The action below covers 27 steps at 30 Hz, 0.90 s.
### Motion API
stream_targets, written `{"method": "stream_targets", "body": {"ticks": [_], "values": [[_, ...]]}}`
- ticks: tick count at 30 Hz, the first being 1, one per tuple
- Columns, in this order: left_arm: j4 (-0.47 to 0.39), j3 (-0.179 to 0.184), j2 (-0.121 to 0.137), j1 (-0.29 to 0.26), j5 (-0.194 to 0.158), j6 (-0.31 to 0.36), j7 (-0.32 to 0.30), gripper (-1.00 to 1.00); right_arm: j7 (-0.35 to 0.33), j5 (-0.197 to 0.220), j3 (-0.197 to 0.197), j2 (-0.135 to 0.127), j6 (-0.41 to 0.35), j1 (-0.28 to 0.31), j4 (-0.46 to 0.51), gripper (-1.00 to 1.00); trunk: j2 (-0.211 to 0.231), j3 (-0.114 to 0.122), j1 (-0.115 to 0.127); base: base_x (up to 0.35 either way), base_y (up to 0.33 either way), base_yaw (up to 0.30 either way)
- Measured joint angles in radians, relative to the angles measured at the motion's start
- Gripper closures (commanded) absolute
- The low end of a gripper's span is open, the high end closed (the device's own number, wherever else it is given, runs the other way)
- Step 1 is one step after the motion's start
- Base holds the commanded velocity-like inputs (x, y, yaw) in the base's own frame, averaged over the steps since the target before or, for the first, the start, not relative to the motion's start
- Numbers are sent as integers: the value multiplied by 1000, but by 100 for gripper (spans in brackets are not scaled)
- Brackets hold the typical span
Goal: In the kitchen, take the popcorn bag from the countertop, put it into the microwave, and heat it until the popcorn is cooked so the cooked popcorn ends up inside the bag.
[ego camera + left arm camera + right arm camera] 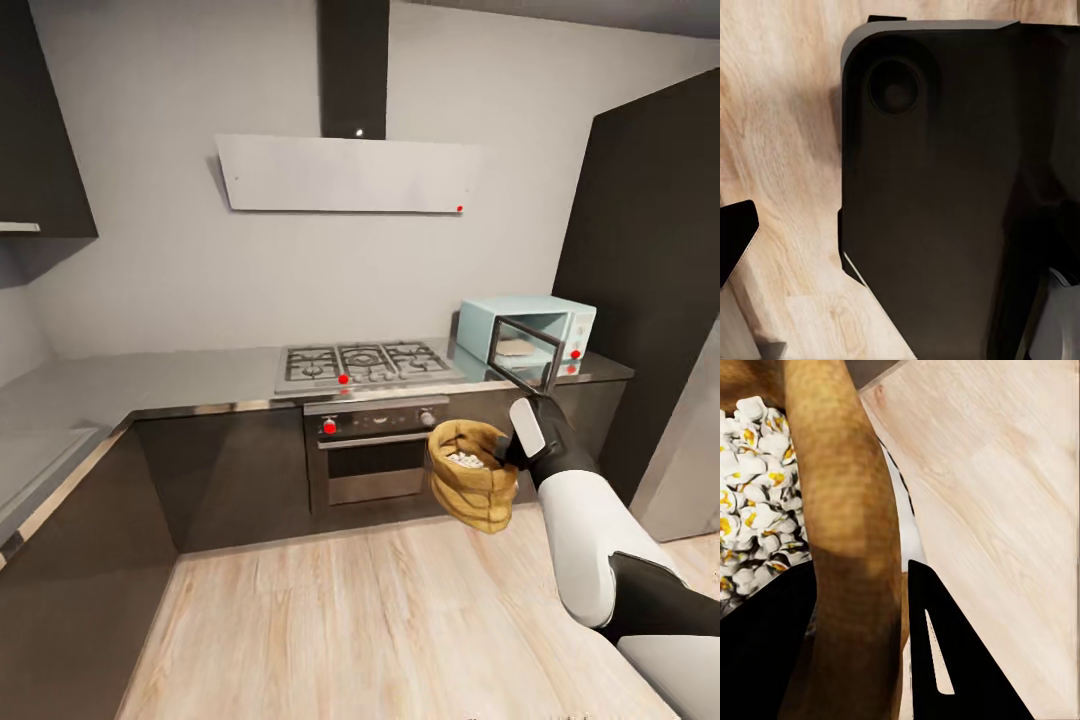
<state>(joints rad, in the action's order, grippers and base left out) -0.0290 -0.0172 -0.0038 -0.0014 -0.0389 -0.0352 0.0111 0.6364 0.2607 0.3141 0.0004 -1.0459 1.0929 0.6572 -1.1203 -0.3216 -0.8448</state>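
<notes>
My right gripper (506,450) is shut on the rolled rim of the tan popcorn bag (476,496), holding it in the air in front of the cabinet fronts, below the microwave. White popcorn (465,460) fills the sack's mouth. In the right wrist view the black fingers (937,652) pinch the brown rim of the bag (847,510), with popped white-and-yellow popcorn (754,502) inside. The mint-blue microwave (570,318) stands on the right end of the grey countertop (200,375), its glass door (524,352) swung open. My left gripper (896,270) is open over floor and my dark base.
A gas hob (360,365) lies left of the microwave, with a black built-in oven (375,452) below and a white hood (345,172) above. A tall dark-sided fridge (650,270) walls the right. The counter's left wing (45,445) runs toward me. Wooden floor (360,620) lies ahead.
</notes>
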Motion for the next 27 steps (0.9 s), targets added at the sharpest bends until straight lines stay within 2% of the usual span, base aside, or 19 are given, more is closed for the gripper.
{"method": "stream_targets", "body": {"ticks": [14,21,27], "values": [[0,0,1,0,0,0,0,-100,1,0,0,-5,0,0,0,100,0,0,0,0,0,-289],[0,0,1,0,0,0,0,-100,1,-4,0,-21,0,0,0,100,0,0,0,0,0,-289],[0,0,1,0,0,1,0,-100,1,-4,0,-22,0,0,2,100,0,0,0,0,0,-289]]}}
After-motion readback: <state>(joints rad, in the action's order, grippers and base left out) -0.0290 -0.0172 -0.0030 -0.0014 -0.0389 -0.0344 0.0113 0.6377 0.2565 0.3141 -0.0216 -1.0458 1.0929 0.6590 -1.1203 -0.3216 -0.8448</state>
